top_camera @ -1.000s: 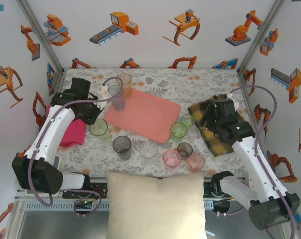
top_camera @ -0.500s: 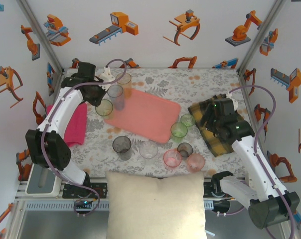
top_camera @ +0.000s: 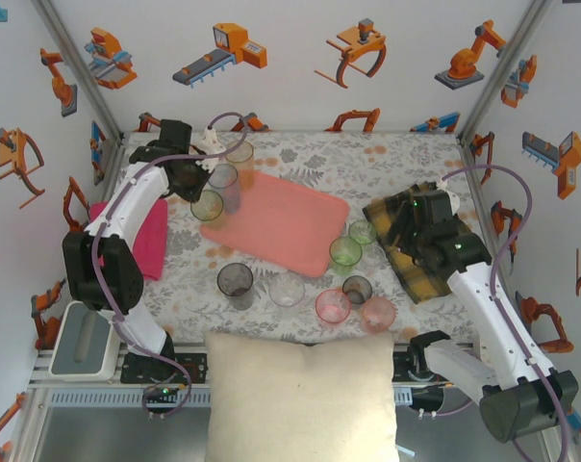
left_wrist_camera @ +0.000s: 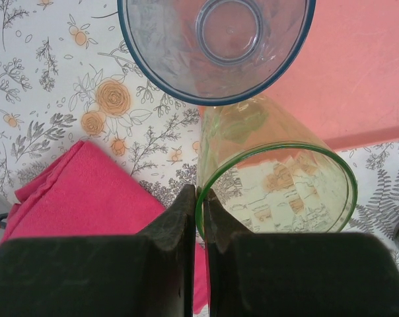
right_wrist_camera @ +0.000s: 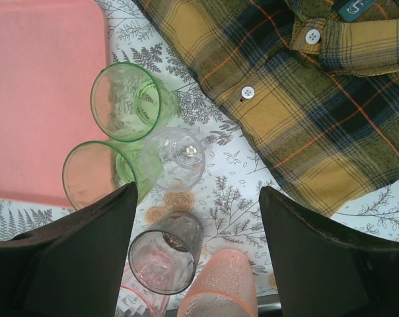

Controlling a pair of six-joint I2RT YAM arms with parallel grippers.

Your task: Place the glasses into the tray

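Floral table (top_camera: 300, 154); L gripper (left_wrist_camera: 201, 198) outstretched, tight on green glass (left_wrist_camera: 279, 191).

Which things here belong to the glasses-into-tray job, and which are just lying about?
Job: tray; green glass, its rim pinched by the left gripper; bluish glass next to it; other loose glasses.
Lying about: magenta cloth; plaid shirt; cream cushion.

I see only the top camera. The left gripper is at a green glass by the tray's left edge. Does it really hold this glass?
Observer: Yes. The left wrist camera shows the left gripper shut on the rim of the green glass.
Operator: Is the right gripper open?
Observer: Yes. On its wrist camera the right gripper has its jaws wide apart; a grey glass shows in the gap, not gripped.
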